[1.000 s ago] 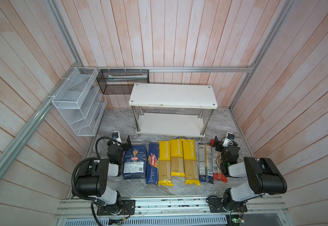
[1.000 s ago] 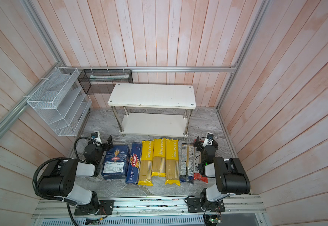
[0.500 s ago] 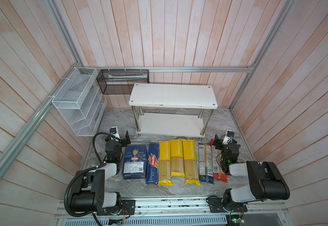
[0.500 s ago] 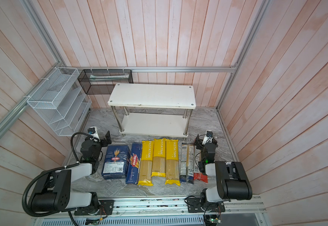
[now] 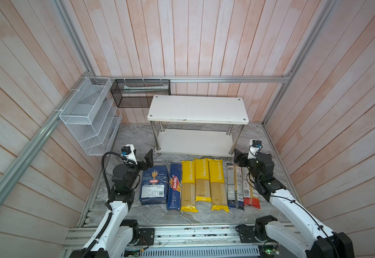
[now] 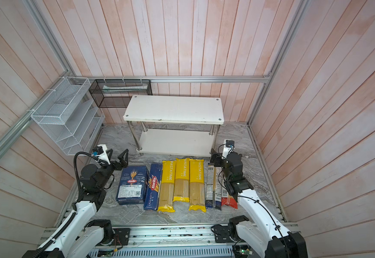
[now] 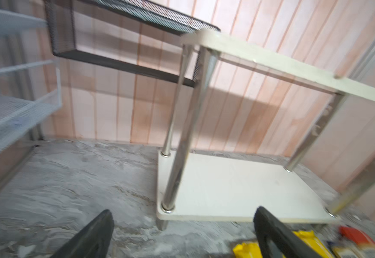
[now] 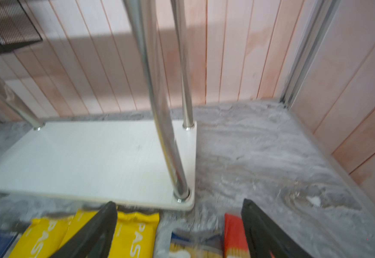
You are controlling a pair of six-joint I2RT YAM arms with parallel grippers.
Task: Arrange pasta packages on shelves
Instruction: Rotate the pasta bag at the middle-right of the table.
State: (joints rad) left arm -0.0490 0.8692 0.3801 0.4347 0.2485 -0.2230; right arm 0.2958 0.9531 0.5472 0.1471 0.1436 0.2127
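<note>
The pasta packages lie in a row on the grey floor in front of the shelves: a wide Barilla box [image 5: 154,187], a narrow Barilla box [image 5: 174,186], three yellow bags [image 5: 202,179], a dark-blue-ended bag [image 5: 234,185] and a red-ended bag [image 5: 250,189]. Both white boards of the shelves, upper [image 5: 197,109] and lower [image 5: 195,141], are bare. My left gripper [image 5: 140,157] [image 7: 183,211] hangs open past the wide box's far end. Open and holding nothing, my right gripper [image 5: 245,156] [image 8: 178,202] hovers over the far ends of the dark-blue-ended and red-ended bags [image 8: 233,232].
A white wire mesh basket [image 5: 88,116] hangs on the left wall and a black mesh basket [image 5: 140,93] on the back wall beside the rack. Chrome legs [image 8: 170,156] stand at the rack's corners. Wooden walls close in three sides.
Both arms have unfolded from their tucked pose, and both grippers have risen and moved towards the rack. The packages have not moved.
</note>
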